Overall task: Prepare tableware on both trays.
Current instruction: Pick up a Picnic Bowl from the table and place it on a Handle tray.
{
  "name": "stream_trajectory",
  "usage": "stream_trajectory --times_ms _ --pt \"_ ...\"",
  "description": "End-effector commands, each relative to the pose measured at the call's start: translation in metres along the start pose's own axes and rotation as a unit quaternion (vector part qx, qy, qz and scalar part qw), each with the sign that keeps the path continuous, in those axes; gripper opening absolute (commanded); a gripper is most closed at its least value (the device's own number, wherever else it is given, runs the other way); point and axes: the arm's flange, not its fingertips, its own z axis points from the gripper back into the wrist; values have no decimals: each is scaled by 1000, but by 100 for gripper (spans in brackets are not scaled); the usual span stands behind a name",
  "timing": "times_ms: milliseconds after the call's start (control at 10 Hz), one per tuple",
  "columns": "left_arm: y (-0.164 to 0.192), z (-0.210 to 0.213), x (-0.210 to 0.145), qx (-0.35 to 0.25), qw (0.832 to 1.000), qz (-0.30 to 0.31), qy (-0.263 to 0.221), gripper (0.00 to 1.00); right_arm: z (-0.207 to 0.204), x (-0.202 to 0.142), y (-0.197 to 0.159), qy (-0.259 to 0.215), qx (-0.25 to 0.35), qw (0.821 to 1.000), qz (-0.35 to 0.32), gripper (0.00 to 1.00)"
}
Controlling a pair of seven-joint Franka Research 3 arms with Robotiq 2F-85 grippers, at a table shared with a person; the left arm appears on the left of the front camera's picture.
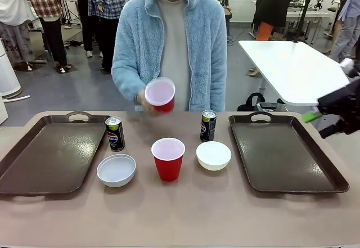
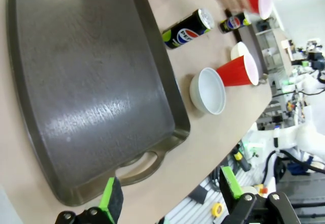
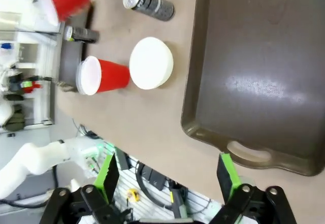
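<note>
You see the right tool (image 1: 318, 123) cut off by the front view's right edge. The person's hand (image 1: 146, 100) and the raised cup (image 1: 161, 94) it holds are blurred. In the right wrist view, the right tray (image 3: 264, 56) runs off the top and right edges.

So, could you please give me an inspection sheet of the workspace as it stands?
Surface: tan table, nothing spilled.
Job's things: left tray and right tray both bare; between them stand left can, right can, left bowl, right bowl and one red cup; a hand of the person holds the second cup above the table.
Clutter: nothing seen.
Grippers: left gripper and right gripper open, holding nothing.
Cables: dark cables below the table's near edge.
Surroundings: person in blue fleece opposite; white table and other people behind.
</note>
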Motion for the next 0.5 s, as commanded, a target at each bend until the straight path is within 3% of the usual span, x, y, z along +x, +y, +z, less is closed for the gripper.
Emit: stream_trajectory --times_ms 0,200,400 --pt "0 1 0 -8 1000 3 -5 100 -50 23 40 42 -81 996 -15 100" --pt "0 1 0 -8 1000 3 -5 100 -121 40 84 79 -164 983 -9 100" --pt "0 1 0 -8 1000 3 -5 100 -178 53 103 109 -211 971 -6 100"
